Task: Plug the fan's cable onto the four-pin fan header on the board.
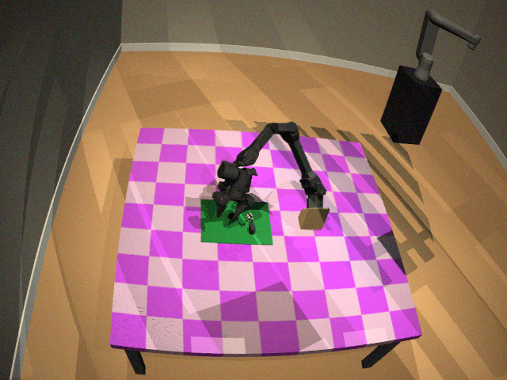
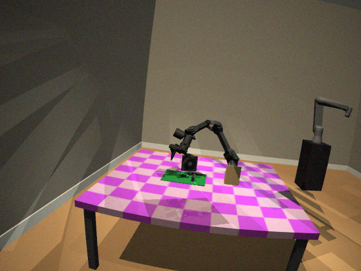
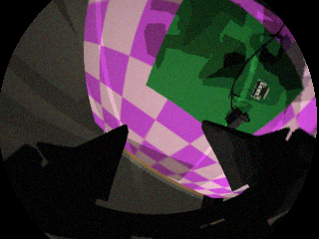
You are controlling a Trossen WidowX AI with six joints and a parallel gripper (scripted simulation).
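Note:
My gripper (image 1: 225, 217) (image 3: 165, 124) is open and empty, above the left part of the green board (image 1: 215, 237) (image 2: 172, 179) (image 3: 169, 75). A small dark block (image 1: 251, 227) (image 2: 193, 177) (image 3: 238, 118), apparently the plug, is on the board's right part, outside my fingers; the thin black cable (image 3: 232, 95) runs to it. A small white-edged piece (image 1: 249, 215) (image 3: 260, 90), perhaps the header, lies beside it. I cannot tell whether the dark block is seated on pins. The black square fan (image 2: 189, 162) stands behind the board; my gripper hides it in the top view.
The arm's tan base block (image 1: 313, 218) (image 2: 232, 175) stands right of the board on the checkered table (image 1: 237, 306) (image 2: 186, 215). A grey arm (image 1: 427, 36) (image 2: 318, 116) on a black pedestal (image 1: 411, 106) (image 2: 312, 166) stands off the table at the right.

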